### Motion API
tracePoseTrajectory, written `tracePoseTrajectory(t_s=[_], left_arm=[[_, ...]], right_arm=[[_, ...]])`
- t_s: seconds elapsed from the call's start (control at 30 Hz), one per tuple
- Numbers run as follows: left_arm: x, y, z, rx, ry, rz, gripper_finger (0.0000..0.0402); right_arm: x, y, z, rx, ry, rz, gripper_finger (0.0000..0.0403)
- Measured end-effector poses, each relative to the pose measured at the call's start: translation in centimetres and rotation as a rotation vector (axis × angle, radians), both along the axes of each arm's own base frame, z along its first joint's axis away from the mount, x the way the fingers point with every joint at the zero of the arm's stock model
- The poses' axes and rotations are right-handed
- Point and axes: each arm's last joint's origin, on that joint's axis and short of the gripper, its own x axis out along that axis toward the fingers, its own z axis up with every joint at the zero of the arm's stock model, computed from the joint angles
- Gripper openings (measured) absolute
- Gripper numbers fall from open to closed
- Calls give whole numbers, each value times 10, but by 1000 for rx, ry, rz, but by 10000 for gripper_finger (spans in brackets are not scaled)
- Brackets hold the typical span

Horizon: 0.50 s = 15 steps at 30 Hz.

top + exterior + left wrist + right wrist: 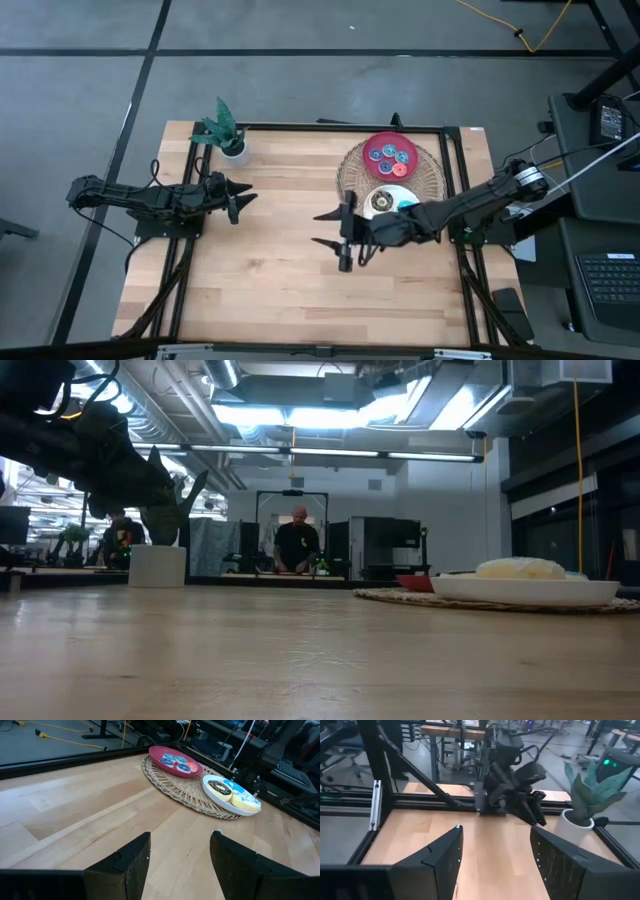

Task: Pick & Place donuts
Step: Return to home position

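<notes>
A red plate (390,153) on the woven mat (352,172) at the far right holds several coin-sized donuts (177,761), blue ones and a red-pink one. Beside it on the mat, a white plate (220,800) carries three larger donuts: dark chocolate (218,787), blue-iced (239,790) and white-iced (246,803). My right gripper (326,228) hangs open above the middle of the table, left of the white plate, and points toward the table's left edge; nothing is between its fingers (445,855). At the left edge my left gripper (244,198) waits open with nothing between its fingers.
A potted plant (226,133) stands at the far left corner of the table. In the high view my right arm (455,205) crosses over part of the white plate. Bare wood lies between the two grippers and toward the near edge. A person (297,542) stands far behind the table.
</notes>
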Motion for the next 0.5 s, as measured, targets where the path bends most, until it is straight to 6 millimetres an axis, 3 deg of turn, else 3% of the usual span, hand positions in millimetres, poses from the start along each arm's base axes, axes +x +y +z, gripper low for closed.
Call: tracePoseTrajectory(t_s=[0.2,0.5], left_arm=[[0,0,0,0,0,0,196],[0,0,0,0,0,0,196]], right_arm=[[-17,-3,-1,10,6,49,232],[-60,-44,-10,12,0,-25,232]])
